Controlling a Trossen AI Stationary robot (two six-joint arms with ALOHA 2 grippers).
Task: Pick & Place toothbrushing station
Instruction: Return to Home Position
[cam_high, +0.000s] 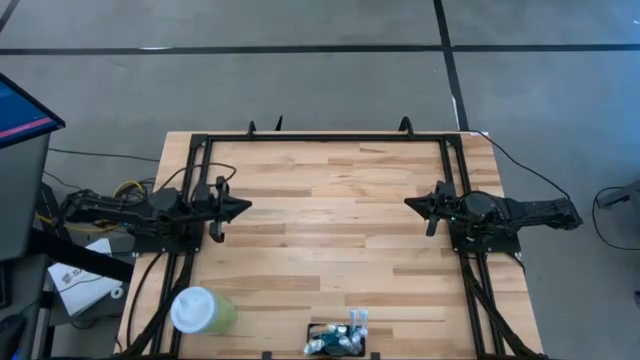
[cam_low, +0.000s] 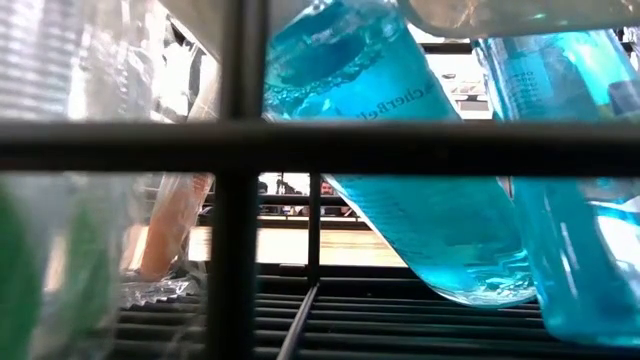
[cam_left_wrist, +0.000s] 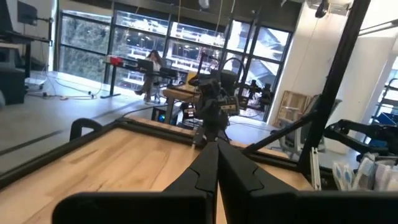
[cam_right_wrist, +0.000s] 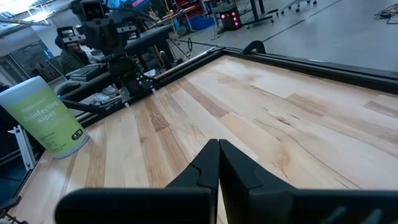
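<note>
At the 6 o'clock edge of the table (cam_high: 330, 250) we find the black wire organizer (cam_high: 322, 326). Its long axis runs 9 to 3 along that edge, with teal tubes (cam_high: 330, 345) and toothbrushes (cam_high: 357, 318) standing in it. The pale green canister (cam_high: 198, 309) sits well apart at 9 o'clock from it.

Farther up, the left gripper (cam_high: 240, 207) is above the table's 9 o'clock side and the right gripper (cam_high: 411, 203) on its 3 o'clock side. Each has its fingers pressed together on nothing. The organizer lies about 5 o'clock from the left gripper and 7 o'clock from the right, which we judge slightly nearer.

We judge the station filled and both arms near home. The high view cuts off the organizer's near side, and we cannot tell single brushes apart. The low view is filled by the organizer itself and blue mouthwash bottles (cam_low: 400, 150), hiding both arms.
</note>
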